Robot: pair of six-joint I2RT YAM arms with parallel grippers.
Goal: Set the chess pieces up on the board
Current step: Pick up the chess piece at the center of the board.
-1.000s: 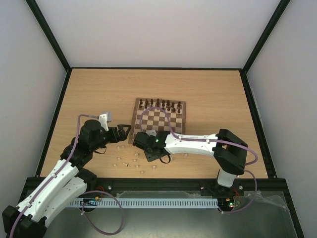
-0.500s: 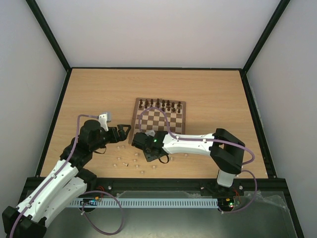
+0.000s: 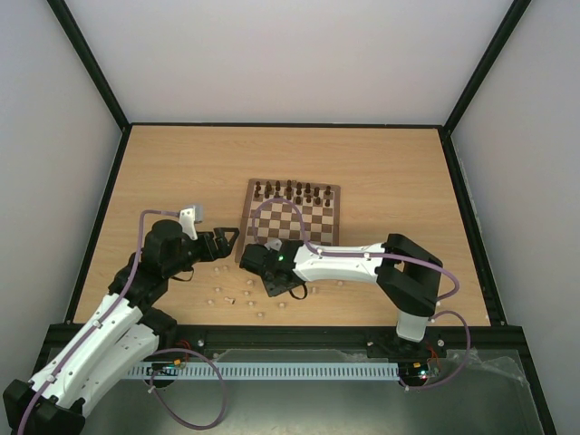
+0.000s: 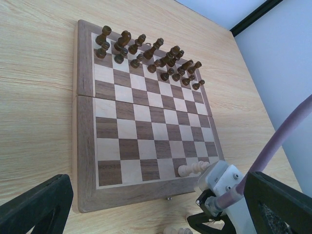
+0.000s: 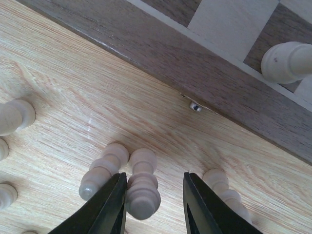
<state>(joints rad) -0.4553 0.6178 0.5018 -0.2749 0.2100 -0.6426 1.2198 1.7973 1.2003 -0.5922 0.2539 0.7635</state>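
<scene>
The board lies mid-table, with dark brown pieces on its two far rows. Several pale chess pieces lie scattered on the table in front of its near left corner. My right gripper is low over the table just off the board's near edge, open. One pale piece sits between its fingers, against the left finger. Other pale pieces lie just outside each finger. One pale piece is on the board's near row. My left gripper is open and empty, left of the board.
The board's brown border with a small metal clasp runs just ahead of the right fingers. The right arm's wrist and its purple cable reach over the board's near right corner. Black frame rails edge the table.
The right arm's wrist has shifted slightly left and down over the scattered pale pieces. The left arm has barely moved.
</scene>
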